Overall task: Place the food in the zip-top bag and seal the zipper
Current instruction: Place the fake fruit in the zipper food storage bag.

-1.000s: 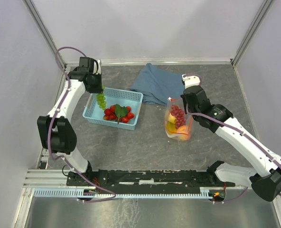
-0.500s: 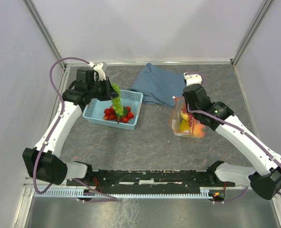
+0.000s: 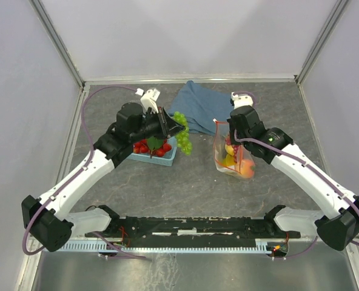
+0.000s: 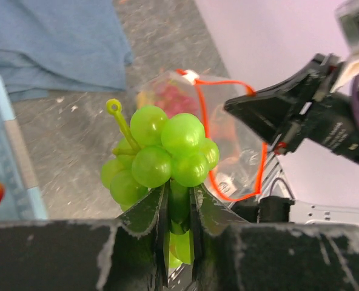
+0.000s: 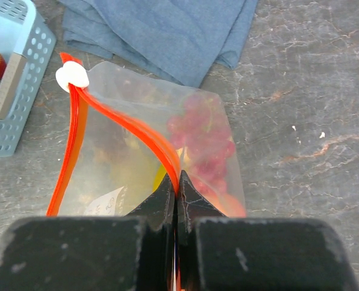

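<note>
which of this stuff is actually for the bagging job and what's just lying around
For the job: bunch of green toy grapes, clear crinkly zip-top bag, red-orange zipper strip.
Lying about: folded blue cloth, light blue plastic basket.

Left arm [image 3: 82, 176] reaches forward and inward, elbow low, wrist roughly level. The left pincer [image 3: 174, 125] points to the right, both fingers clamped tight on the green grapes [image 4: 167, 154]. Right arm [image 3: 307, 173] stretches forward and leftward. The right pincer [image 3: 227, 130] angles downward, fingers pinched together on the zipper [image 5: 131, 130]
</note>
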